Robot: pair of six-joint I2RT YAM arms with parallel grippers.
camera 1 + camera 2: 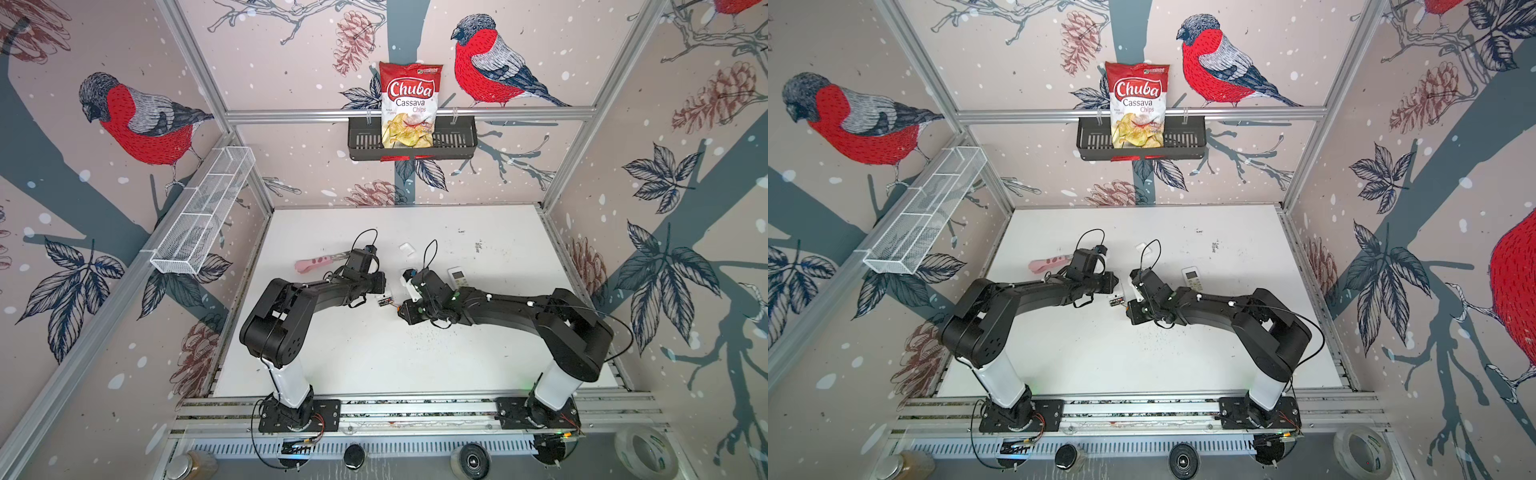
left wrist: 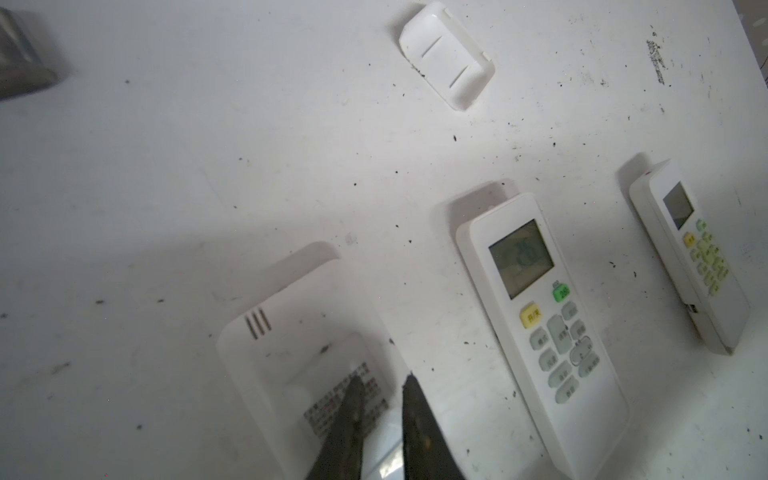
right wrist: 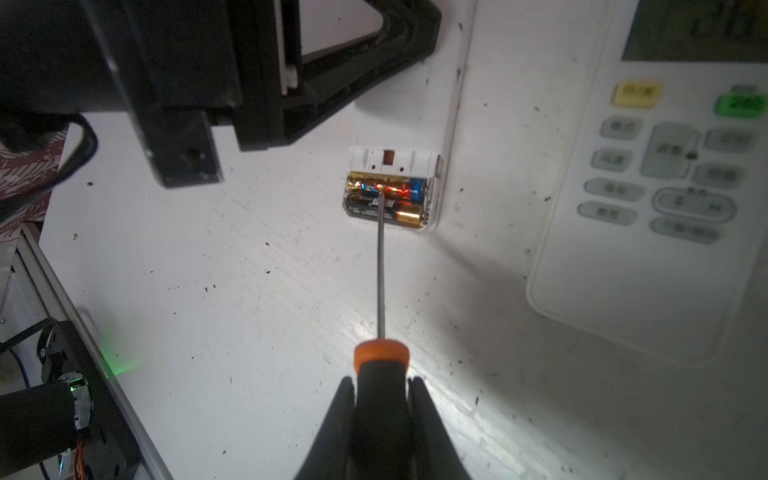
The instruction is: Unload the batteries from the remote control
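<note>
A white remote control point(image 2: 282, 353) lies face down with its battery bay open. A gold battery with a blue end and a black one point(image 3: 386, 201) with a gold end sit side by side in the bay; both top views show them small point(image 1: 385, 300) point(image 1: 1116, 300) between the two arms. My left gripper point(image 2: 382, 386) is shut on this remote's side edge, and its black fingers point(image 3: 353, 70) show over the remote's body point(image 3: 407, 124). My right gripper point(image 3: 381, 384) is shut on the orange-and-black screwdriver handle point(image 3: 380, 361). The thin shaft point(image 3: 380, 270) points at the bay, its tip touching the batteries.
A second white remote point(image 2: 536, 324) point(image 3: 665, 208) lies face up beside the held one, a third point(image 2: 690, 257) point(image 1: 457, 275) farther right. A loose white battery cover point(image 2: 446, 54) point(image 1: 407, 248) lies behind them. A pink object point(image 1: 313, 264) is behind the left arm.
</note>
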